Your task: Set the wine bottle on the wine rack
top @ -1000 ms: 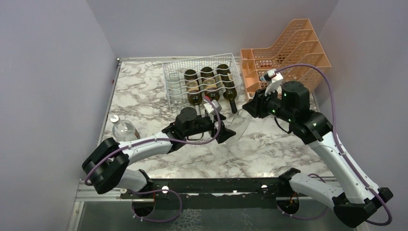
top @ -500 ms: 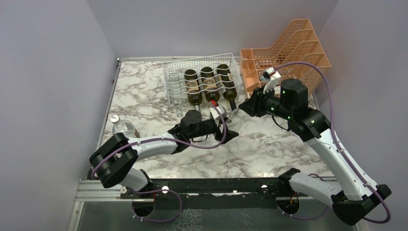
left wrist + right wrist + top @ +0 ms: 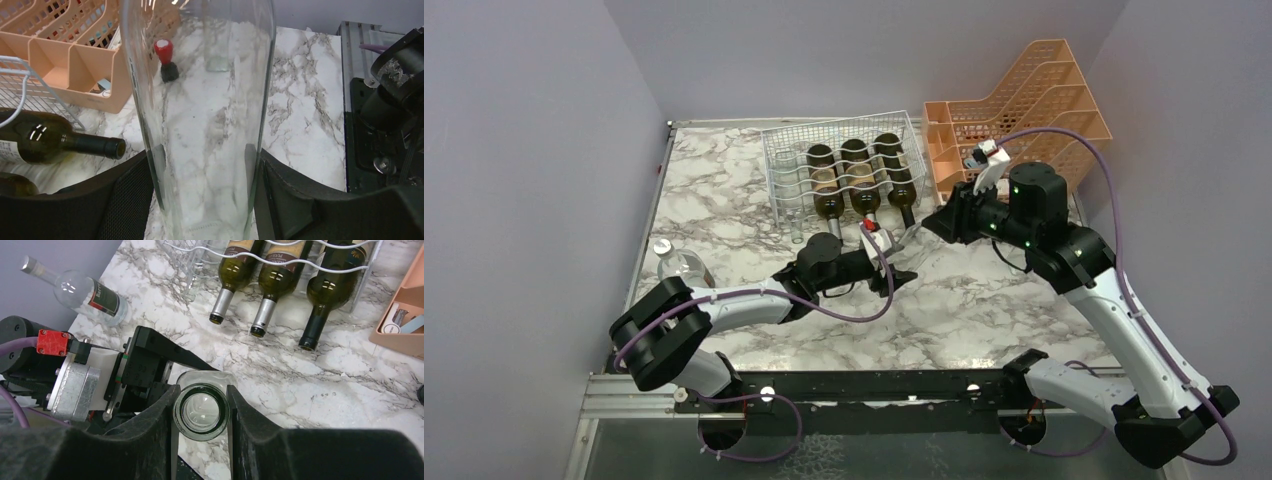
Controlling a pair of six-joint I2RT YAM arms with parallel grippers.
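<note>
My left claw point(image 3: 898, 272) and right claw point(image 3: 930, 226) are sharing the clear wine bottle point(image 3: 911, 243), just in front of the wine rack point(image 3: 786, 165) on the table point(image 3: 724, 200). From my left wrist, my left fingers point(image 3: 125, 200) are clamping its body. From my right wrist, my right fingers point(image 3: 150, 440) are squeezing its open mouth.

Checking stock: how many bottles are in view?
6: three dark bottles and one clear in the wine rack; a clear one gripped by left hand and right hand; another standing by the table's left edge.

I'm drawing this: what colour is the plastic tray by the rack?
The tray is orange; top view.
</note>
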